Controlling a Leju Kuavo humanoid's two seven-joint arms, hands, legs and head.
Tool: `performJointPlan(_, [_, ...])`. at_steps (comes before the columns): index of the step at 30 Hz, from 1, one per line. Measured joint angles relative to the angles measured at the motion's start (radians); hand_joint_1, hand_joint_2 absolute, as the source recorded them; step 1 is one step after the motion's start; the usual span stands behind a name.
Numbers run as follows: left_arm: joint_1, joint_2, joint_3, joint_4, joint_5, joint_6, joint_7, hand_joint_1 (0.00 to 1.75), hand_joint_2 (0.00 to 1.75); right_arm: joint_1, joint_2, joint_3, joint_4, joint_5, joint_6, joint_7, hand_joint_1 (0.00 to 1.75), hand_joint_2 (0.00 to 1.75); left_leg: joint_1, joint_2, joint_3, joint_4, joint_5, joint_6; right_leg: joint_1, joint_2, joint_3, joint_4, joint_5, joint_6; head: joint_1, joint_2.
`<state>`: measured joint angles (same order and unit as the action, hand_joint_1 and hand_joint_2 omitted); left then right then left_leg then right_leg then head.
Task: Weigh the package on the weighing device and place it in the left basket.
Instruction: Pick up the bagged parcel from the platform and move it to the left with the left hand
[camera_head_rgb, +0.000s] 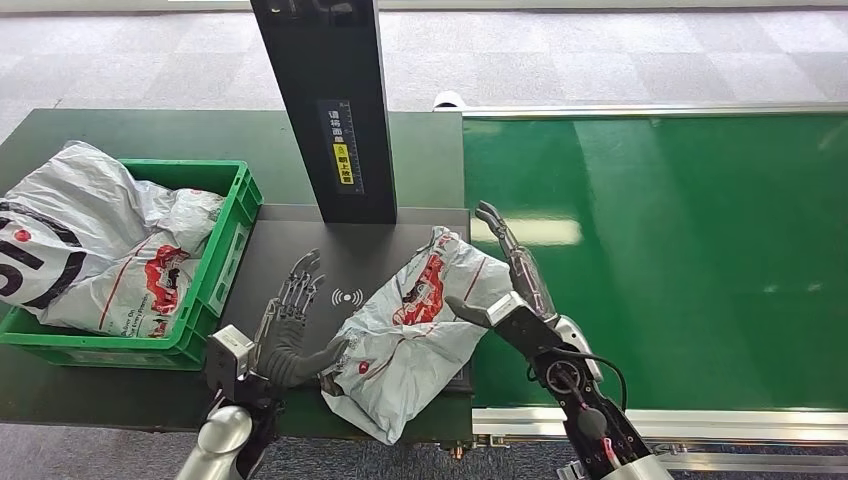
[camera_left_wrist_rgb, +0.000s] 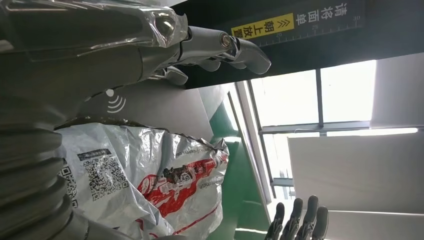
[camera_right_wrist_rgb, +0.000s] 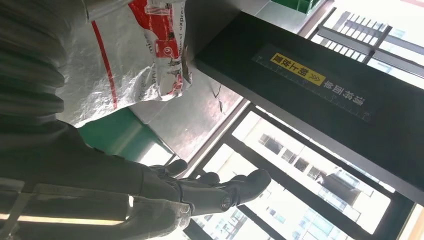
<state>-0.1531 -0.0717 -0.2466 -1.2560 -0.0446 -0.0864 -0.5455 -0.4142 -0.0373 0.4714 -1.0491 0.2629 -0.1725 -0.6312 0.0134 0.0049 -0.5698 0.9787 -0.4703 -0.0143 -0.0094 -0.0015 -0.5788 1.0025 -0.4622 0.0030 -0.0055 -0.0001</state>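
The crinkled grey plastic mail package (camera_head_rgb: 415, 325) with red printing and a black square code lies on the flat dark weighing plate (camera_head_rgb: 300, 240), over its near right corner, and its near end hangs a little past the plate's near edge. It is soft and wrinkled, with a red stripe along one side.

The left hand (camera_head_rgb: 292, 330) stands at the package's left side with its fingers spread and straight; its thumb reaches to the package's edge, but I cannot tell if it touches. The right hand (camera_head_rgb: 510, 285) is at the package's right side, wide open too, with the thumb at the bag's edge and the fingers pointing away over the green conveyor belt (camera_head_rgb: 680, 250). Neither hand holds anything.

There are three grey bags in all: one on the plate and two in the green plastic basket (camera_head_rgb: 225, 250). This single basket stands on the dark green bench (camera_head_rgb: 120, 130) near its left edge, just beside the plate. The two bags (camera_head_rgb: 110, 245) fill it and rise above its rim.

Behind the plate stands one black upright column (camera_head_rgb: 335, 110) with a yellow label.
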Motion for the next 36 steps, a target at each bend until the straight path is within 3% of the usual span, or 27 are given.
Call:
performJointPlan(6, [0.005,0.0,-0.028,-0.004,-0.013,-0.046,0.004,0.0,1.75,-0.001,0.002,-0.041,0.016,-0.047,-0.027,-0.004,0.0,1.75,0.0,0.0,0.0,0.0,0.0,0.0,0.0,0.0,0.0,0.0,0.0,0.0,0.0,0.0])
performJointPlan(10, [0.006,0.0,-0.096,0.007,-0.039,-0.113,0.028,0.0,1.75,-0.014,-0.005,-0.073,0.042,-0.069,-0.031,-0.015,0.0,1.75,-0.001,0.0,0.0,0.0,0.0,0.0,-0.001,0.0,0.0,0.0,0.0,0.0,0.0,0.0])
performJointPlan(14, [-0.017,-0.014,-0.178,0.078,-0.098,-0.109,0.055,0.0,1.75,-0.023,-0.01,-0.083,0.067,-0.07,-0.044,-0.015,0.0,1.75,-0.001,0.0,0.0,0.0,0.0,0.0,-0.001,-0.001,0.0,0.0,0.0,0.0,0.0,0.0])
performJointPlan(22, [-0.15,-0.077,-0.258,0.356,-0.261,0.172,0.065,0.0,1.75,-0.03,-0.003,-0.083,0.089,-0.057,-0.056,-0.017,0.0,1.75,-0.001,0.0,0.0,0.0,0.0,0.0,-0.001,-0.001,0.0,0.0,0.001,0.0,0.0,0.0])
performJointPlan(29, [-0.224,-0.095,-0.334,0.471,-0.51,0.378,0.212,0.0,1.75,-0.08,0.011,-0.083,0.145,-0.057,-0.042,-0.034,0.0,1.75,-0.001,-0.001,0.0,0.0,0.0,0.0,-0.001,-0.001,0.001,0.0,0.001,0.0,0.0,0.0])
performJointPlan(30, [-0.23,-0.096,-0.338,0.481,-0.523,0.391,0.219,0.21,1.75,-0.084,0.012,-0.083,0.152,-0.057,-0.04,-0.035,0.0,1.75,-0.001,-0.001,0.0,0.0,0.0,0.0,-0.001,-0.001,0.001,0.0,0.001,0.0,0.0,0.0])
performJointPlan(33, [-0.245,-0.098,-0.345,0.503,-0.551,0.409,0.237,1.38,1.75,-0.097,0.016,-0.082,0.167,-0.057,-0.033,-0.038,0.0,1.75,-0.001,-0.001,0.0,0.0,0.0,0.0,-0.001,-0.001,0.001,0.0,0.001,0.0,0.0,0.0])
performJointPlan(34, [-0.25,-0.098,-0.345,0.509,-0.559,0.41,0.243,1.59,1.75,-0.101,0.017,-0.082,0.171,-0.058,-0.03,-0.038,0.0,1.75,-0.001,-0.001,0.001,0.0,0.0,0.0,-0.001,-0.001,0.001,0.0,0.001,0.0,0.0,0.0])
performJointPlan(36, [-0.259,-0.099,-0.345,0.52,-0.575,0.403,0.255,1.68,1.75,-0.111,0.018,-0.082,0.181,-0.058,-0.024,-0.04,0.0,1.75,-0.001,0.0,0.001,0.0,0.0,0.0,-0.001,-0.001,0.001,0.0,0.001,0.0,0.0,0.0])
